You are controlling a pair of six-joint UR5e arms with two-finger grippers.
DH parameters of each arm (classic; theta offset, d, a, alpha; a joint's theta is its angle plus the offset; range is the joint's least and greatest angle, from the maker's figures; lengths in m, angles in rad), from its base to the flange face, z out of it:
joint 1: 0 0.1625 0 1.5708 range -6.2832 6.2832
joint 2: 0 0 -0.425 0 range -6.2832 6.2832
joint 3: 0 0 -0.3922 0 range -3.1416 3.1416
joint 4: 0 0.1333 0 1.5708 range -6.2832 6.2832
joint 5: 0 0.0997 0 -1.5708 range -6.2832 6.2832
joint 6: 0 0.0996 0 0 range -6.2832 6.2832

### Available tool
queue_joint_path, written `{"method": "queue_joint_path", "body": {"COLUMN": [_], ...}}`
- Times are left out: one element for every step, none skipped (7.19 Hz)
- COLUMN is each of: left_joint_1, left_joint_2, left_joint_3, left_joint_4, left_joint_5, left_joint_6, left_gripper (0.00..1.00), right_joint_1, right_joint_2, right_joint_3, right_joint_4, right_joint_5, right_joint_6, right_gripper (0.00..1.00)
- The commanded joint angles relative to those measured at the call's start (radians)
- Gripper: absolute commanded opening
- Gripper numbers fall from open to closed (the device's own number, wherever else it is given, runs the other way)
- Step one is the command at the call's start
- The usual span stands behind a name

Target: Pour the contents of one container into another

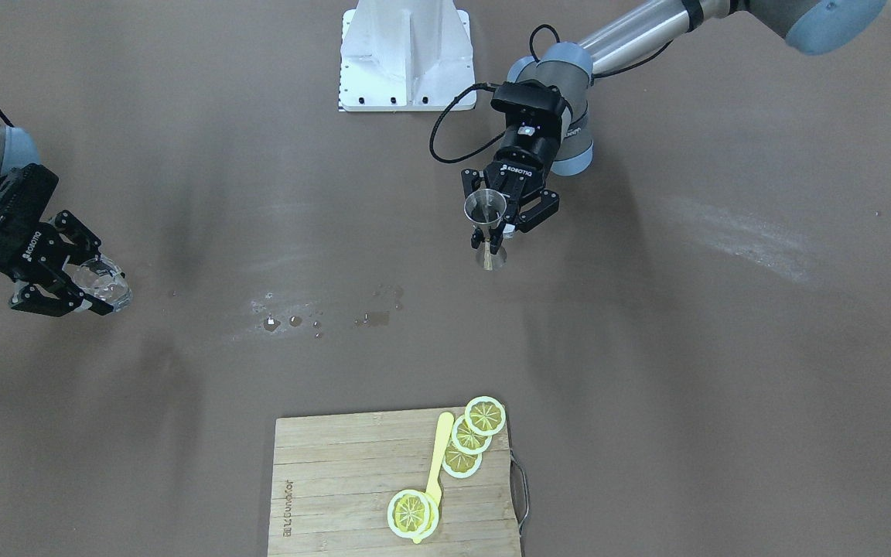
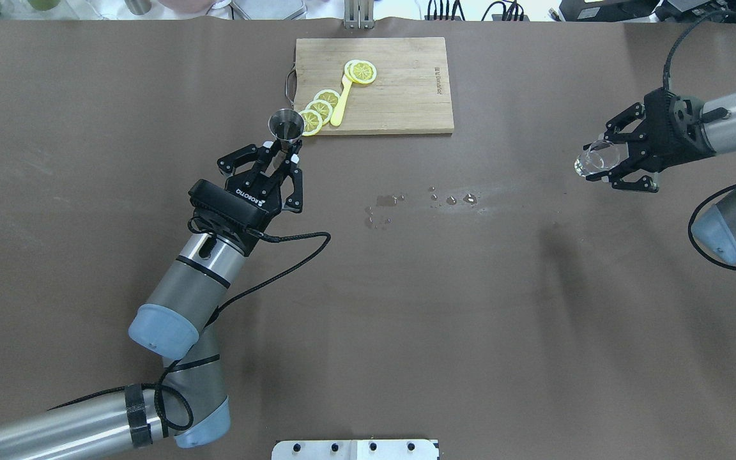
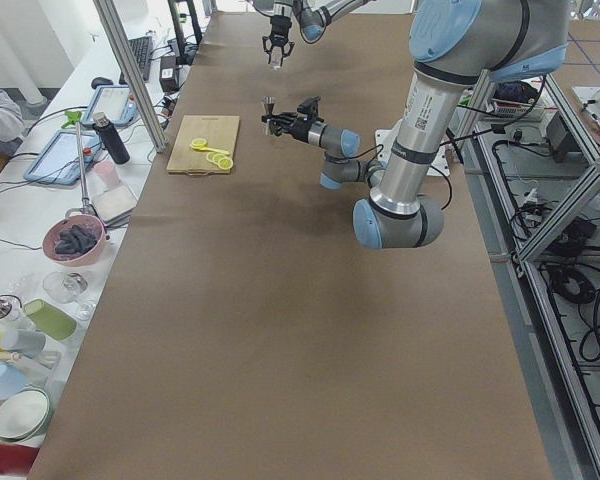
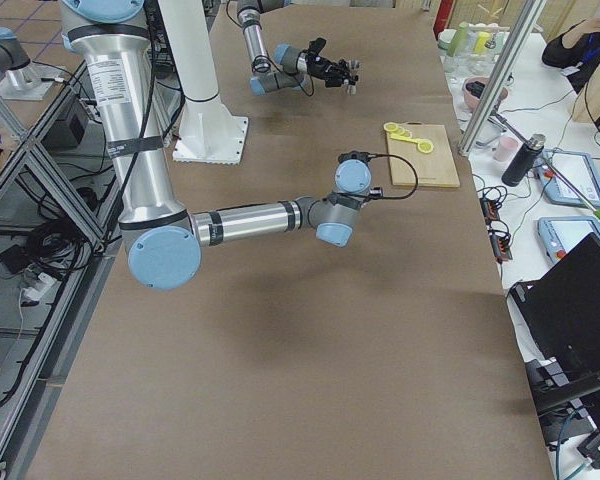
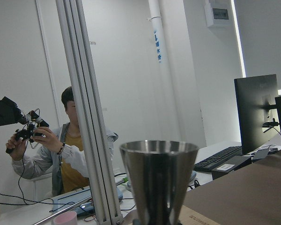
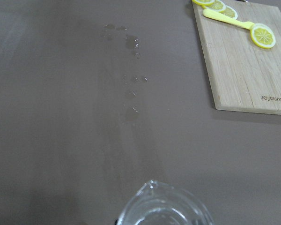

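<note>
The left gripper [image 2: 282,154] was clenched on the narrow waist of the metal jigger [image 2: 285,126] and held it upright, open mouth up, over the robot's left half of the table [image 2: 534,319], about midway between the robot's edge and the far edge. In the front-facing view the jigger [image 1: 486,226] was well apart from the cutting board [image 1: 337,472], though from overhead its top seemed to meet the board's corner. Its foot did not touch the table. The left wrist view showed the jigger's upper cone [image 5: 159,176] close and centred, with a person [image 5: 68,150] and a dark monitor [image 5: 256,112] behind it. The right gripper [image 2: 611,165] was grasping the clear glass cup [image 2: 595,160] toward the table's right end, far from the jigger. The cup was tipped almost on its side, its mouth turned toward the middle of the table. The same cup [image 1: 103,283] showed between the fingers [image 1: 55,305] in the front-facing view, and only its flared rim [image 6: 164,208] showed at the bottom of the right wrist view. I cannot tell if anything was inside it. Some small wet spots [image 2: 435,198] lay on the table between the two grippers. The cutting board [image 2: 406,96] rested at the middle of the far edge and carried lemon slices [image 2: 320,107] and a yellow utensil [image 2: 341,105].
</note>
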Motion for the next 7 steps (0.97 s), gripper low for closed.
{"method": "queue_joint_path", "body": {"left_joint_1": [-0.003,-0.004,-0.021,-0.024,-0.042,-0.047,-0.058], "left_joint_2": [0.101,0.171,0.21,0.277,0.343,0.374,0.408], "left_joint_3": [-0.034,-0.048,-0.048,-0.051,-0.061,-0.059,-0.061], "left_joint_4": [-0.058,-0.133,-0.169,-0.206,-0.261,-0.26,-0.257], "left_joint_5": [-0.003,-0.004,-0.01,-0.027,-0.029,-0.027,-0.026], "left_joint_6": [0.003,0.001,-0.006,-0.014,-0.032,-0.16,-0.221], "left_gripper": [0.0,0.0,0.0,0.0,0.0,0.0,0.0], "right_joint_1": [-0.023,-0.037,-0.078,-0.105,-0.128,-0.158,-0.19], "right_joint_2": [-0.002,-0.005,-0.011,-0.025,-0.028,-0.022,0.001], "right_joint_3": [-0.088,-0.145,-0.17,-0.164,-0.161,-0.159,-0.159], "right_joint_4": [0.196,0.314,0.411,0.435,0.438,0.437,0.429], "right_joint_5": [-0.008,-0.009,-0.041,-0.063,-0.063,-0.074,-0.089], "right_joint_6": [0.158,0.234,0.298,0.327,0.329,0.332,0.371], "right_gripper": [0.0,0.0,0.0,0.0,0.0,0.0,0.0]}}
